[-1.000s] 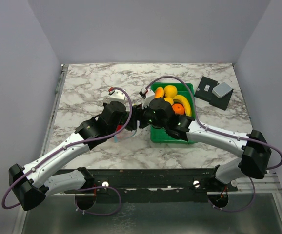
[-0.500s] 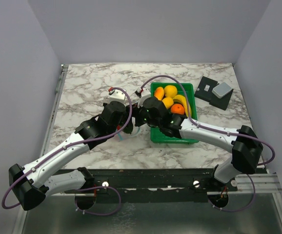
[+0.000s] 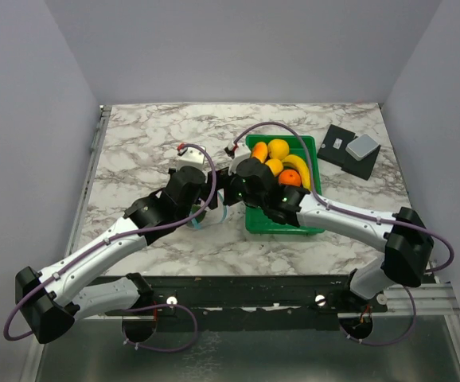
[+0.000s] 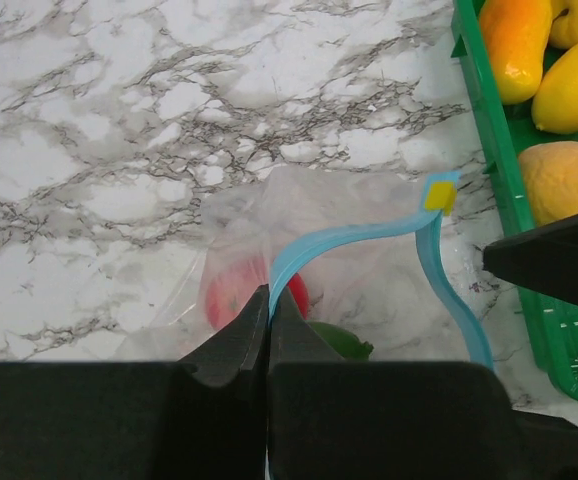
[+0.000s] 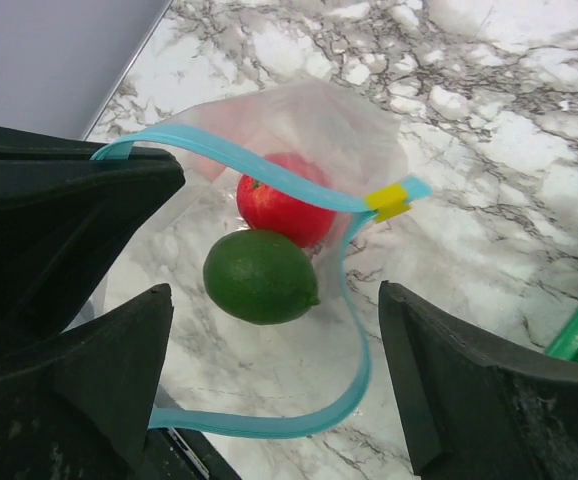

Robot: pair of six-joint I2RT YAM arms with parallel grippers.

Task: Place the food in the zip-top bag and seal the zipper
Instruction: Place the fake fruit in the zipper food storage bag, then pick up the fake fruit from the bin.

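Observation:
The clear zip-top bag (image 4: 304,215) lies on the marble with its mouth held open. My left gripper (image 4: 267,298) is shut on the light blue zipper (image 4: 341,238) at the near side of the mouth. A red fruit (image 5: 284,210) and a dark green one (image 5: 261,276) lie inside the bag. My right gripper (image 5: 274,335) hangs open just above the mouth, with the green fruit lying free beyond its fingertips. A yellow tab (image 5: 389,200) sits on the zipper (image 5: 269,172). More orange-yellow food (image 3: 278,149) lies in the green tray (image 3: 282,220).
The green tray (image 4: 489,150) stands right beside the bag, with its wall close to my right gripper's finger (image 4: 559,262). A grey block on a black plate (image 3: 363,146) sits at the back right. Both arms (image 3: 174,195) meet at the table's middle.
The right wrist has shifted only slightly at the bag. The left arm has held its place on the bag.

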